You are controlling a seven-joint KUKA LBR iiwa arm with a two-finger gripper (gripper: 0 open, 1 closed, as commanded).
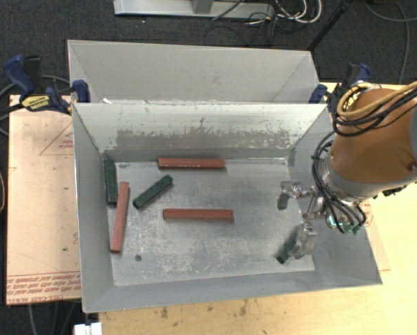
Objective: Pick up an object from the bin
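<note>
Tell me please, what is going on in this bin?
An orange robot arm reaches into the grey bin from the right. Its claw is low over the right side of the floor, fingers apart, with nothing between them. A small dark green block lies just beside one finger, near the front right corner. Further left lie three red-brown bars and two dark green bars, all apart from the claw.

three red bars [198,215], three green bars [153,191]
</note>
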